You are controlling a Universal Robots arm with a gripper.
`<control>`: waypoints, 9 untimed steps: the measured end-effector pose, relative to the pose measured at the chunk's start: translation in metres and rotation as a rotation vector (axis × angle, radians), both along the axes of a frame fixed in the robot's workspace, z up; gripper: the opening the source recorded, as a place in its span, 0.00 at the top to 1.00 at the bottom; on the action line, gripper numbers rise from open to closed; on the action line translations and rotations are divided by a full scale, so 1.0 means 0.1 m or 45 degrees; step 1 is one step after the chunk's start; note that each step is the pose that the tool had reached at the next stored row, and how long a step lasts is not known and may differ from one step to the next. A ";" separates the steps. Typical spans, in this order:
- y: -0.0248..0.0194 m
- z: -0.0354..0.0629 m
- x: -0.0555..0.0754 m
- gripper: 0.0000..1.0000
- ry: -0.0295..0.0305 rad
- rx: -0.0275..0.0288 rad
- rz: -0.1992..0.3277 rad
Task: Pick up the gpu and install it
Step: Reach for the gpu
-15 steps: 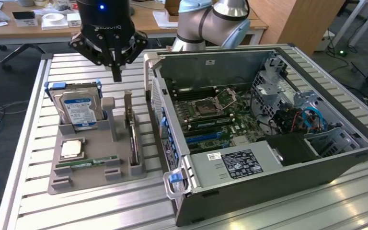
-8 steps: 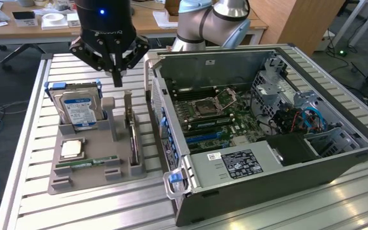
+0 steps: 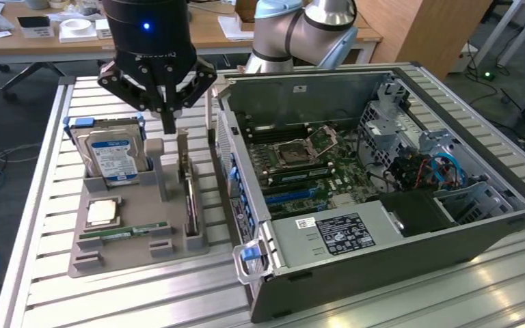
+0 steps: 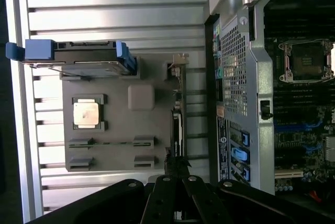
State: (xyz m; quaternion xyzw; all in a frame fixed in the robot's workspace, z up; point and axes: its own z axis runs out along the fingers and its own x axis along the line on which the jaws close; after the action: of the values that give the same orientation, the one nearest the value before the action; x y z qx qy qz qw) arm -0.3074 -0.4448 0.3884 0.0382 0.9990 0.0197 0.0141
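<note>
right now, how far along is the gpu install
Nothing looks done yet: the gpu still stands on edge in the grey holder, outside the open computer case. In hand: the shut gripper hangs over one end of the card, contact unclear. Left: lifting it and seating it in the case.

Exterior view: high, oblique, down onto tray [image 3: 126,247], open case [image 3: 299,102]. Wrist view: straight down past gripper [image 4: 176,165], nearer. Shared: tray, case.

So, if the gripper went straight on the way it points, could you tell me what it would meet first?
Probably the top edge of the gpu, upright in the grey holder under the gripper; depth is unclear.
</note>
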 end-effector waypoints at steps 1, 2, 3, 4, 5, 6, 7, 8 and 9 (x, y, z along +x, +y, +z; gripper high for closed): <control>-0.004 0.000 0.00 0.89 0.0000 -0.0019 0.000; -0.005 0.000 0.00 0.89 0.0001 -0.0023 0.000; -0.004 0.000 0.00 0.89 0.0001 -0.0024 0.000; -0.005 0.000 0.00 0.89 0.0001 -0.0024 0.000; -0.005 0.000 0.00 0.89 0.0001 -0.0024 0.000; -0.005 0.000 0.00 0.89 0.0001 -0.0024 0.000; -0.005 0.000 0.00 0.89 0.0001 -0.0024 0.000; -0.006 -0.001 0.01 0.89 0.0000 -0.0023 0.000; -0.006 0.000 0.01 0.89 0.0001 -0.0024 0.000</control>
State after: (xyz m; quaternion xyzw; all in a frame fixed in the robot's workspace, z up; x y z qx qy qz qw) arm -0.3066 -0.4453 0.3884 0.0381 0.9990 0.0188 0.0141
